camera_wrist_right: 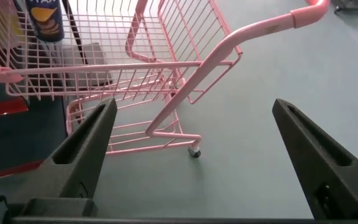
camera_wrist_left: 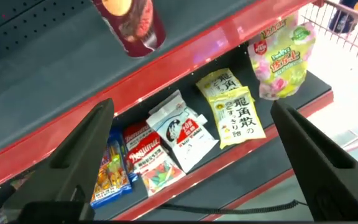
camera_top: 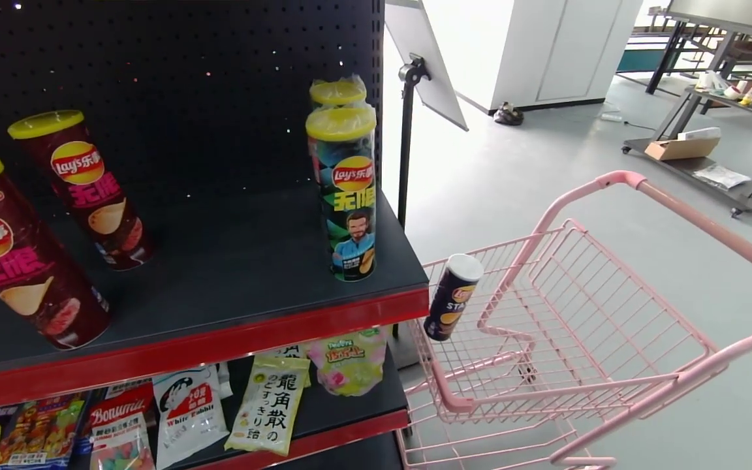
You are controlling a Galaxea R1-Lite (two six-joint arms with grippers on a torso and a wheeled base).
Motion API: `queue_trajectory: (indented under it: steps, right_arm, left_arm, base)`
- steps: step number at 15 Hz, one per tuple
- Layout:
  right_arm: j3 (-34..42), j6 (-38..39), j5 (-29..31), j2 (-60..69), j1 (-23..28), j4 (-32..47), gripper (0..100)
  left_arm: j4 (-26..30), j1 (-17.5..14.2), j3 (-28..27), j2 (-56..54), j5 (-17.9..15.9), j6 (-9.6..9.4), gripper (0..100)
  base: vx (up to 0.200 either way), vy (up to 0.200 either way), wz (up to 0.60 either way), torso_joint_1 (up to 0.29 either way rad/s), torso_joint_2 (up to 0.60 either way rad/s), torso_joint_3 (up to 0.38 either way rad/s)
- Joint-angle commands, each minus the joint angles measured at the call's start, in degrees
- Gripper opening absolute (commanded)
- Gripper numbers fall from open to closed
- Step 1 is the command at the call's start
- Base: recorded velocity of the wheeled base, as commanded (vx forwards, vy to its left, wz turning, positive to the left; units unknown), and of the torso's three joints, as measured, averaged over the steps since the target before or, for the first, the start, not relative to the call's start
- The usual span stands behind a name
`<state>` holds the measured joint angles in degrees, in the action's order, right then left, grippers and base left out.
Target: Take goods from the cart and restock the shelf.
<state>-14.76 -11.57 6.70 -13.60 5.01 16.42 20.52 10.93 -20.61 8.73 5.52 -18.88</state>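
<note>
I see can (camera_top: 452,297) in cart (camera_top: 709,226) corner beside shelf (camera_top: 232,261), 4 o'clock off shelf corner; long axis near upright, top tipped 1 o'clock. Right gripper (camera_wrist_right: 192,104) wide, empty, nearer by my judgement. Left gripper (camera_wrist_left: 192,106) wide, empty.

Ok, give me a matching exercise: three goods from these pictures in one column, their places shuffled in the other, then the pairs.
Things:
1. white-capped dark blue can
2. yellow-lidded blue-green can
3. yellow sachet

Places:
A. lower shelf, lying flat
B. pink cart, leaning in a corner
C. top shelf, upright near its right edge

Pairs: 1-B, 2-C, 3-A.
</note>
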Motion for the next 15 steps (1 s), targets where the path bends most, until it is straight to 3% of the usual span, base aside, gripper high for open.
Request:
queue_trajectory:
  steps: [1, 9, 12, 15]
  right_arm:
    - [0.52, -0.03, -0.03, -0.02, 0.00, -0.16, 100]
    - [1.93, -0.12, 0.41, -0.55, 0.18, 0.45, 100]
    - [-0.97, -1.79, 1.03, -9.69, 0.35, -1.92, 100]
    - [-12.22, 2.96, -6.18, -39.83, -3.78, -29.87, 100]
  left_arm:
    - [-0.04, -0.04, 0.22, -0.55, 0.01, -0.28, 100]
    - [-0.57, 0.05, 0.05, -0.03, 0.10, -0.36, 100]
    - [-2.24, -0.04, -0.57, 0.94, 0.10, -0.36, 100]
    - [-8.48, -0.04, -0.57, 5.95, 0.28, 0.25, 100]
  base:
    - [0.000, 0.000, 0.00, -0.144, 0.39, 0.232]
    - [0.000, 0.000, 0.00, -0.168, 0.49, 0.323]
    - [0.000, 0.000, 0.00, -0.097, 0.35, 0.240]
    - [0.000, 0.000, 0.00, -0.013, 0.05, 0.042]
